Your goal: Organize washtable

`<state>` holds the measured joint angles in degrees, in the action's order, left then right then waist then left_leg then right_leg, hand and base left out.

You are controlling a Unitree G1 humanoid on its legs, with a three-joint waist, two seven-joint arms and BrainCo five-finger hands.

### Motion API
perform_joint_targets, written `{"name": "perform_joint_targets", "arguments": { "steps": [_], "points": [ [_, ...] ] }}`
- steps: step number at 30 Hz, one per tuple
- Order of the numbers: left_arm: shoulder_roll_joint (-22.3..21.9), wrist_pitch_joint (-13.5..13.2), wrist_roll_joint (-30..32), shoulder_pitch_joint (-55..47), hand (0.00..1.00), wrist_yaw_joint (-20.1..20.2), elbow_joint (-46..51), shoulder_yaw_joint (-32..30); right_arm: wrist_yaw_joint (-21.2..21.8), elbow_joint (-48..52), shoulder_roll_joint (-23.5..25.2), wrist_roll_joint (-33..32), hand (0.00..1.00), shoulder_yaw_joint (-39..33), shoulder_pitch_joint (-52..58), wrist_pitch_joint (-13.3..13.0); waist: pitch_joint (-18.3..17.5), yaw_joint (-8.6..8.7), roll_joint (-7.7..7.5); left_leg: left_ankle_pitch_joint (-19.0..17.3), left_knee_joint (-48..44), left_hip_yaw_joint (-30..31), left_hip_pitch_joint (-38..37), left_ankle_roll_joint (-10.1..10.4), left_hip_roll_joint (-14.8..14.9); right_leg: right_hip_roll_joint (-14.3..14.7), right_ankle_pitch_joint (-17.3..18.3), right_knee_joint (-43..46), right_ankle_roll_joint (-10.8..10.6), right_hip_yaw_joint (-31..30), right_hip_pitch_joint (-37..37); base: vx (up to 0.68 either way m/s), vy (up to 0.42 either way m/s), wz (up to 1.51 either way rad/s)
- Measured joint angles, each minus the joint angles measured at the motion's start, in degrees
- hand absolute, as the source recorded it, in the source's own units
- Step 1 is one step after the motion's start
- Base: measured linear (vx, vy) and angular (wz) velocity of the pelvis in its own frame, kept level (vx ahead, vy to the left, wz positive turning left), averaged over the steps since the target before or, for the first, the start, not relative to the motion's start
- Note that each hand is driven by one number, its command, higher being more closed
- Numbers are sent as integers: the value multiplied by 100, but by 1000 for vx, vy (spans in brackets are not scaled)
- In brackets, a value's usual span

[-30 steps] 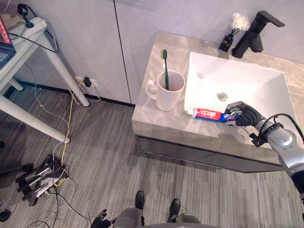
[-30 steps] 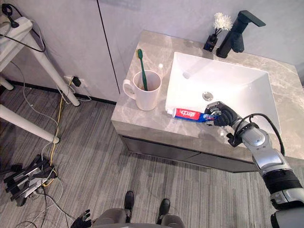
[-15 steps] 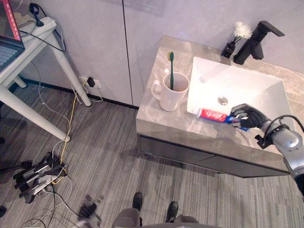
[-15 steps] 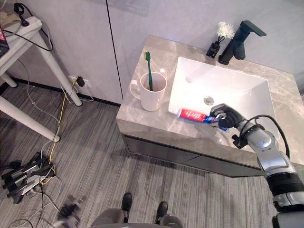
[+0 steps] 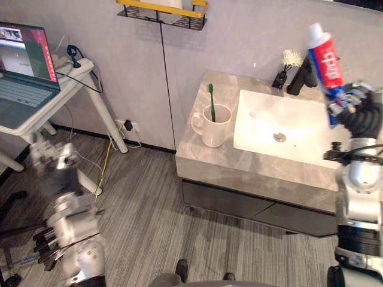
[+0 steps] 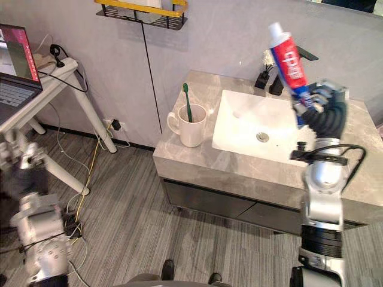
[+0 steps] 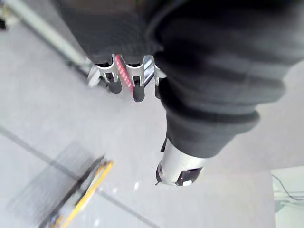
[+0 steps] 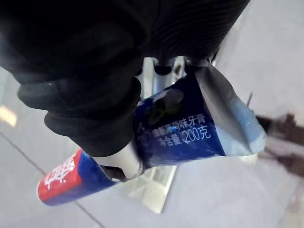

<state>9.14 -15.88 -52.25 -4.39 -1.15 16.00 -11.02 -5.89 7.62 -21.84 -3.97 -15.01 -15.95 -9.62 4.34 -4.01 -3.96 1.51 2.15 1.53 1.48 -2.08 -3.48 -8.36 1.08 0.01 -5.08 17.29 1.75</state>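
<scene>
Grey washtable (image 5: 239,173) fills mid-frame, white sink (image 5: 263,122) in its right part; right hand (image 5: 362,113), upper right, clasps the toothpaste (image 5: 325,60) cap-up; mug (image 5: 212,125) left of the sink holds a toothbrush (image 5: 210,98); left hand (image 5: 52,162), lower left, state unclear.

The right robot hand (image 6: 326,113) is raised above the right part of the tabletop (image 6: 203,158), fingers curled round the blue lower end of a toothpaste tube (image 6: 290,60). The tube stands nearly upright, tilted a little, with its white cap on top. A white basin (image 6: 239,113) is set into the tabletop. A white mug (image 6: 192,128) stands near the left edge, just beside the basin, with a green toothbrush (image 6: 187,98) upright in it. At the back edge, a black faucet (image 6: 277,85) and a small black vase (image 6: 261,79) of white flowers stand partly behind the tube. The left robot hand (image 6: 21,158) hangs over the floor (image 6: 137,227), well apart from the tabletop.
</scene>
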Motion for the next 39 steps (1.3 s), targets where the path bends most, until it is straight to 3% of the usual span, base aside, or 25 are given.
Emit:
{"name": "perform_joint_targets", "arguments": {
  "steps": [5,8,14,23,26,39],
  "points": [
    [-1,364,-242,402,0,266,165,1811,123,194,593,-240,100,918,-63,1,-8,15,15,42,0,4,-22,10,6,1,0,32,-1,3,8,-28,-3,0],
    [-1,567,-358,733,0,362,164,2359,359,407,878,-278,100,1583,-65,1,-20,26,33,56,-4,16,-29,20,17,11,0,32,-1,20,23,-13,-10,2],
    [17,659,-398,1061,0,370,170,2522,1022,486,1206,-343,100,2417,-61,5,-101,27,95,92,0,65,-39,32,17,11,-1,28,-1,101,61,-13,-11,6],
    [79,687,-353,1059,0,366,170,2733,1480,482,1447,-658,100,2983,305,125,-259,90,80,167,149,55,-75,38,23,17,-6,-13,-1,119,10,-14,-5,0],
    [102,688,-352,1059,0,365,170,2734,1484,456,1476,-732,100,3139,359,132,-296,167,74,167,155,38,-81,38,25,19,-8,-26,-3,105,15,0,0,0],
    [130,826,-304,1064,0,354,159,3022,1718,45,1422,-726,100,3647,798,229,-393,210,69,166,206,-7,-135,39,38,36,-34,-123,-1,30,89,7,-6,-2]
  ]
}}
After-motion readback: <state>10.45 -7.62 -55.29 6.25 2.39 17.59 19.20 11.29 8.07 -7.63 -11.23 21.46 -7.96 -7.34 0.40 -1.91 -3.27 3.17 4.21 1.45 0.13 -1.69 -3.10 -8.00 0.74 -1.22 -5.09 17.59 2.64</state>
